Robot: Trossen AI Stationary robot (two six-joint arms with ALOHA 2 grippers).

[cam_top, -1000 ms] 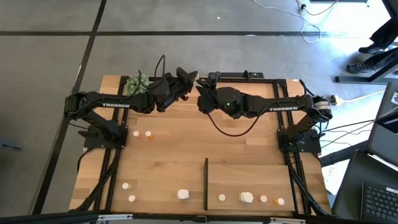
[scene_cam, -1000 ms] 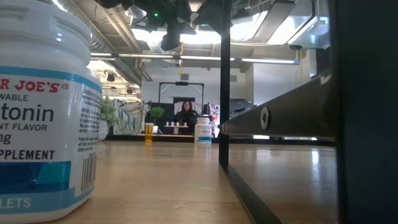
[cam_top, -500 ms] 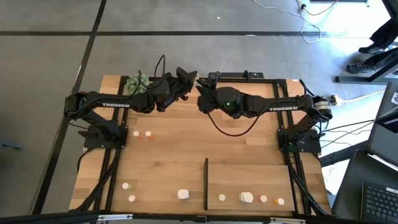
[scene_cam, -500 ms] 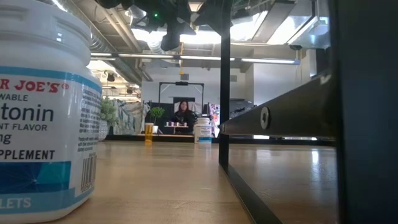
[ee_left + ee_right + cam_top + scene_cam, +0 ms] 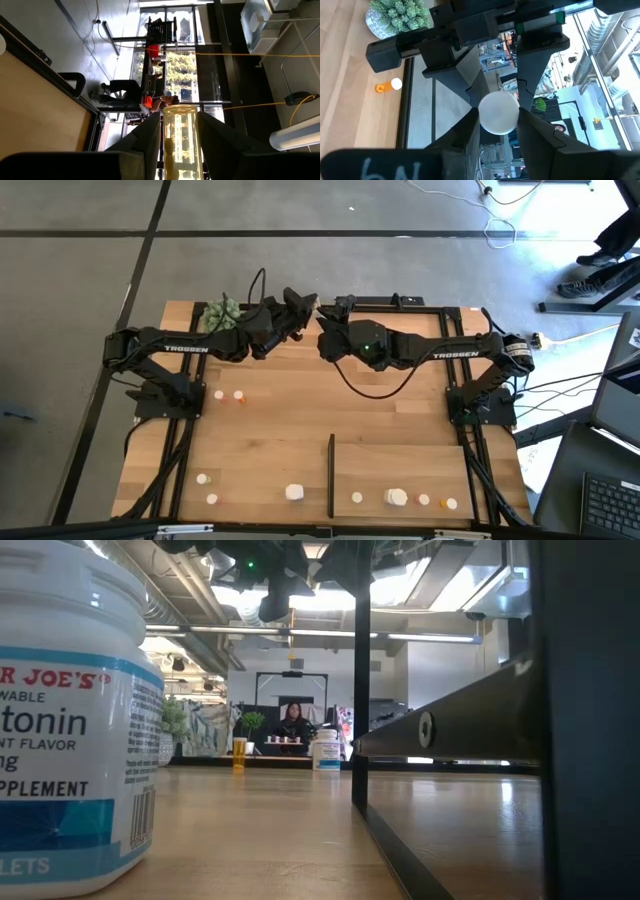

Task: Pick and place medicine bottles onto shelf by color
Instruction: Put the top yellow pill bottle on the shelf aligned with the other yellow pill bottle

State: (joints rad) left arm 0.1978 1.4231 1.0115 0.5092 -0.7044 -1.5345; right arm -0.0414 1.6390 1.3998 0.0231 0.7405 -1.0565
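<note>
Left tool (image 5: pixel 305 308): raised over the counter's (image 5: pixel 270 430) far edge, fingers closed on the clear body of an orange bottle (image 5: pixel 181 140). The green plant ball (image 5: pixel 222 313) sits just behind and to its outer side.

Right tool (image 5: pixel 325 328): nose to nose with the left. Its fingers (image 5: pixel 470 127) press either side of a white disc, judged to be the same bottle's white cap (image 5: pixel 497 112) seen end-on. Both tools appear to grip one bottle, which reads as a hand-over.

Bottle location: in the air between the two tools, clear of the counter.

Handling, as judged: light, rigid plastic with smooth round walls, so it can roll or twist in a two-finger pinch. Grip across the body's middle. The cap is shorter and offers less purchase.

The shelf (image 5: pixel 400 465) lies well forward of the right tool, past the black strip (image 5: pixel 331 475), with four small bottles along its near edge. A small white bottle (image 5: pixel 219 394) and a chunky white bottle (image 5: pixel 294 492) wait forward of the left tool.
</note>
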